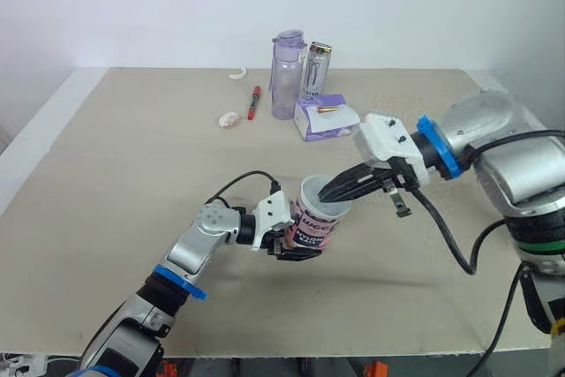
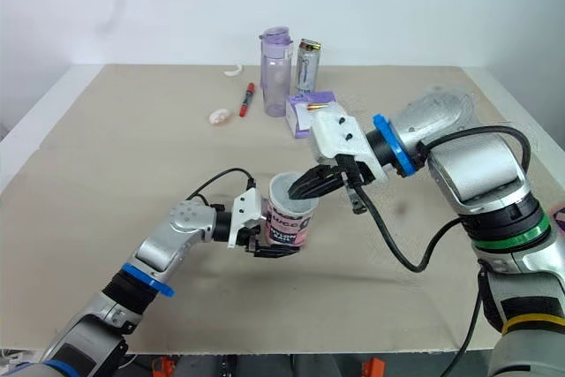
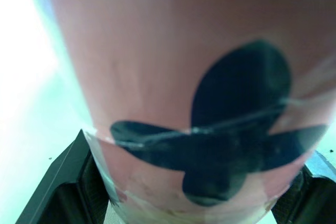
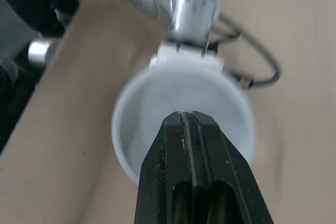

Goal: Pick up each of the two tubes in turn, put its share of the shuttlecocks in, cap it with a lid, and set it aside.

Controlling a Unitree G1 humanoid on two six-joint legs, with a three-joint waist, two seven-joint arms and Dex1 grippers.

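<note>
One pink printed plastic tube [image 1: 315, 225] sits near the middle of the beige tabletop [image 1: 115, 174], gripped low on its sides by the left tool [image 1: 298, 252]. The right tool [image 1: 327, 193], its fingers pressed together on nothing, points into the tube's pale round top. Behind stand one clear purple bottle [image 1: 286, 77], one silver can [image 1: 316, 68], one purple box [image 1: 323, 119] and one red pen [image 1: 254, 103].

Pink printed tube [image 1: 316, 222]: glossy clear film wrap. Beige tabletop [image 1: 115, 174]: matt, smooth. Beyond the tube, translucent lilac plastic bottle [image 1: 286, 77], shiny metal can [image 1: 316, 68].

Left arm reaching to 2 o'clock, left gripper [image 1: 298, 246] clamped on tube [image 1: 316, 218], right arm to 8 o'clock, right gripper [image 1: 331, 192] fingers pressed together.
</note>
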